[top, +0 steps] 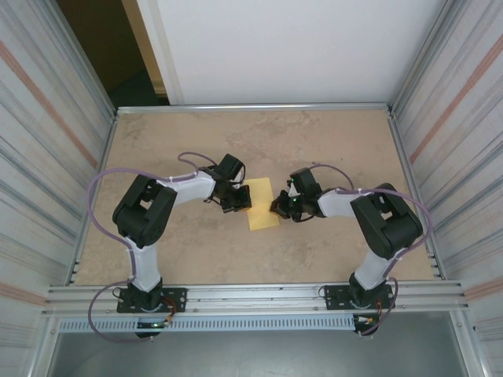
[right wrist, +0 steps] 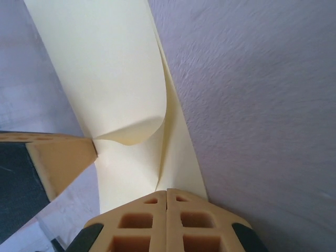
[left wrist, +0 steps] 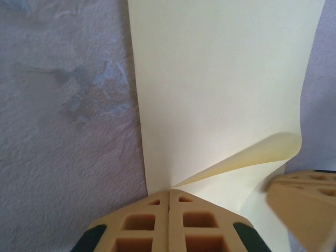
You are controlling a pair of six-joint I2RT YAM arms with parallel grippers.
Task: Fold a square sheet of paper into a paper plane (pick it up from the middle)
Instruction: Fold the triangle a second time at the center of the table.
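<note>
Pale-yellow sheet of paper, plain and unmarked, lying at the middle of the table as a narrow rectangle; mostly flat, a raised fold curling across its middle.

Tan table between corrugated metal walls.

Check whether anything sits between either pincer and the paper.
Nothing visible does. The left pincer is shut on a lifted flap of the paper, and the right pincer, shut, meets its opposite edge.
</note>
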